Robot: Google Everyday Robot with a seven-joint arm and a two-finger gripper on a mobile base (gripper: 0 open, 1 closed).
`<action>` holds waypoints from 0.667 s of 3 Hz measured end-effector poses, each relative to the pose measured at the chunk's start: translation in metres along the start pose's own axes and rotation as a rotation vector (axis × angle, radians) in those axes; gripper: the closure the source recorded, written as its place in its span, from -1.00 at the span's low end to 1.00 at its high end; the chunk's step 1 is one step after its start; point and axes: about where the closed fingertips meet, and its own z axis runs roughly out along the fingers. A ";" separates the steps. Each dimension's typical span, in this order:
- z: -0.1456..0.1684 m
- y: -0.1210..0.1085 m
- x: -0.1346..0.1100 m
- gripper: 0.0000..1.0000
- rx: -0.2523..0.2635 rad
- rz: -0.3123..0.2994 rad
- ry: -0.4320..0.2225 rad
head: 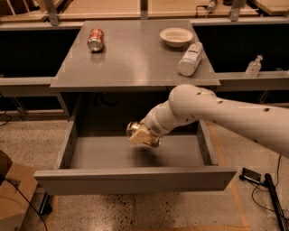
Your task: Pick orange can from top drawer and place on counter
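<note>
Lowest in the frame, the flat grey front panel of the top drawer (pixel 135 179) runs almost the full width of the picture, and the drawer stands pulled wide open over a speckled floor (pixel 27 140). A cardboard box (pixel 12 194) sits at the lower left corner, and dark cables (pixel 271 191) lie on the floor at the lower right. Above the drawer's bare grey bottom, near the middle of the frame, hangs the gripper (pixel 144 136), tilted down and to the left at the end of a thick pale arm (pixel 216 115) that comes in from the right edge. Its fingers (pixel 140 136) are drawn in around the orange can (pixel 133 129), whose shiny metal end points to the left. The can is clear of the drawer floor, with a soft shadow under it. Behind and above the drawer lies the counter (pixel 135 63). On it a redder can (pixel 95 39) lies on its side at the upper left, a pale bowl (pixel 176 36) stands at the upper right, and a white bottle (pixel 189 59) lies just in front of the bowl. A small clear bottle (pixel 254 66) stands on a lower ledge at the right. A pale wooden surface (pixel 104 6) crosses the top edge.
</note>
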 end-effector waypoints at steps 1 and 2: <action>-0.074 -0.012 -0.016 1.00 -0.002 -0.009 -0.045; -0.143 -0.044 -0.040 1.00 0.015 -0.077 -0.044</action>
